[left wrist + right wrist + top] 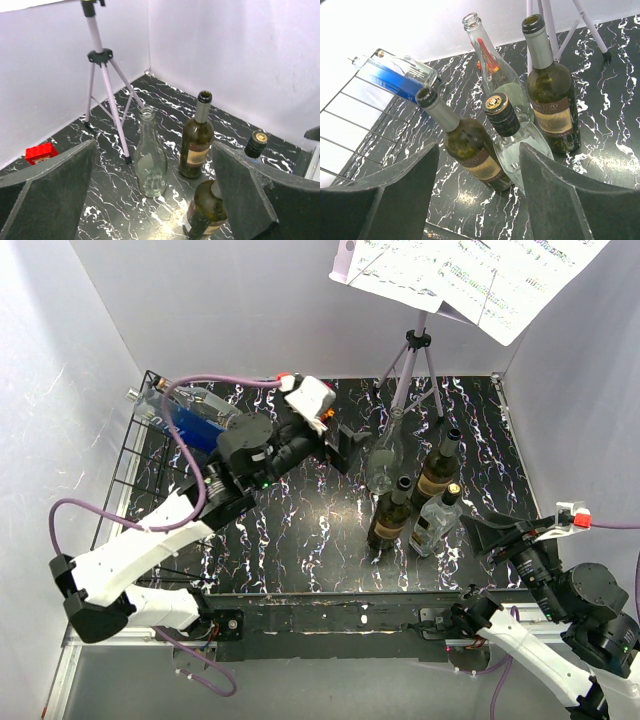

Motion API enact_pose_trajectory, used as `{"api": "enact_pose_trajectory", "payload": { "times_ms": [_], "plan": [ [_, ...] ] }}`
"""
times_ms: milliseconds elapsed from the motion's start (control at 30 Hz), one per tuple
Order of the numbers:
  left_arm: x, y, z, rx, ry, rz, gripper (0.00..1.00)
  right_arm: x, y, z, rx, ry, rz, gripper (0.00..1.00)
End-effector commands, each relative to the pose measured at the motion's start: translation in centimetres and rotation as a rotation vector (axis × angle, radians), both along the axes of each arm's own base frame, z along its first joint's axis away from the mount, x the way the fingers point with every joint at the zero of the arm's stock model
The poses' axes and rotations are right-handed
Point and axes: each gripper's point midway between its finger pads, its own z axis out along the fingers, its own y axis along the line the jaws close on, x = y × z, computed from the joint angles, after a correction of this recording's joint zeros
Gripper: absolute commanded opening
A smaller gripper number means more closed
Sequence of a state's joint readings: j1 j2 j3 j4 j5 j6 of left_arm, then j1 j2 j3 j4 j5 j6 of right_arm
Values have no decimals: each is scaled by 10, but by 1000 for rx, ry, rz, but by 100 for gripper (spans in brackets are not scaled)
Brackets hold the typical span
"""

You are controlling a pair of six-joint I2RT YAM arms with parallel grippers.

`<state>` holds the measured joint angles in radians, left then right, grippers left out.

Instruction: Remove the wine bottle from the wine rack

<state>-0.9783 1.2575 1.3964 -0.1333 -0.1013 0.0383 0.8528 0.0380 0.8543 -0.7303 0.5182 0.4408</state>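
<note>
The black wire wine rack (128,445) stands at the table's far left; it also shows in the right wrist view (350,117). A clear bottle with blue contents (188,412) lies on it, also seen in the right wrist view (395,76). My left gripper (346,443) is open and empty above mid-table, right of the rack, facing the standing bottles; its fingers (50,195) frame a clear bottle (151,160). My right gripper (490,537) is open and empty at the near right, its fingers (555,195) flanking the view of a dark bottle (467,142).
Several bottles stand in the middle: a clear one (383,458), two dark ones (437,472) (392,512), and a clear black-capped one (437,520). A grey tripod music stand (415,350) with sheet music stands at the back. White walls enclose the table.
</note>
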Motion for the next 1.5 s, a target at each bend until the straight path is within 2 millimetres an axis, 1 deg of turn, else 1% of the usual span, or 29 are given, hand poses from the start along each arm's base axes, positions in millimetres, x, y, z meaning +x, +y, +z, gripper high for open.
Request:
{"api": "enact_pose_trajectory", "payload": {
  "times_ms": [0, 67, 100, 200, 233, 267, 333, 400, 467, 500, 533, 600, 633, 700, 767, 800, 867, 933, 1000, 1133, 1233, 1300, 1467],
  "plan": [
    [9, 21, -3, 14, 83, 107, 98, 2, 5, 10, 33, -26, 11, 73],
    [21, 31, -14, 41, 152, 173, 98, 1, 4, 11, 32, -25, 11, 73],
    [29, 40, -16, 48, 166, 214, 98, 1, 4, 11, 30, -25, 11, 73],
    [56, 76, -27, 26, 216, 383, 98, 1, 4, 11, 34, -25, 11, 73],
    [64, 88, -33, 1, 262, 427, 98, 1, 3, 12, 37, -26, 11, 73],
    [79, 111, -38, -30, 306, 500, 98, 0, 4, 12, 39, -26, 12, 73],
    [97, 145, -48, -83, 378, 606, 97, 0, 3, 11, 38, -23, 15, 73],
    [114, 190, -58, -140, 411, 793, 89, -1, 2, 11, 39, -24, 12, 73],
    [126, 231, -60, -172, 401, 968, 79, -1, 0, 10, 35, -22, 5, 73],
    [130, 248, -62, -174, 400, 1046, 77, -1, -1, 11, 38, -24, 3, 73],
    [133, 265, -65, -181, 411, 1120, 76, -1, -2, 11, 38, -26, 0, 73],
    [139, 297, -75, -187, 470, 1245, 81, -1, -2, 11, 35, -27, 0, 73],
    [143, 311, -81, -196, 503, 1297, 81, -1, -2, 11, 32, -27, -2, 73],
    [152, 336, -95, -231, 563, 1433, 81, -1, -2, 12, 32, -28, -2, 73],
    [159, 357, -109, -223, 614, 1568, 81, 0, -2, 11, 27, -26, -3, 73],
    [162, 366, -107, -227, 621, 1626, 82, 0, -2, 10, 25, -25, -3, 73],
    [169, 376, -113, -220, 653, 1704, 82, 0, -1, 10, 22, -22, -3, 73],
    [178, 383, -120, -219, 683, 1754, 82, 1, 0, 9, 21, -21, -3, 73],
    [184, 391, -123, -216, 671, 1810, 83, 2, 1, 9, 15, -20, -3, 73],
    [189, 407, -134, -194, 657, 1902, 86, 3, 1, 12, 5, -23, -7, 73],
    [191, 415, -145, -168, 660, 1937, 88, 5, 0, 15, -8, -29, -16, 73],
    [194, 418, -150, -180, 660, 1942, 89, 7, 1, 18, -16, -33, -20, 73],
    [207, 424, -161, -178, 645, 1930, 90, 8, 5, 21, -32, -15, -9, 73]
  ]
}}
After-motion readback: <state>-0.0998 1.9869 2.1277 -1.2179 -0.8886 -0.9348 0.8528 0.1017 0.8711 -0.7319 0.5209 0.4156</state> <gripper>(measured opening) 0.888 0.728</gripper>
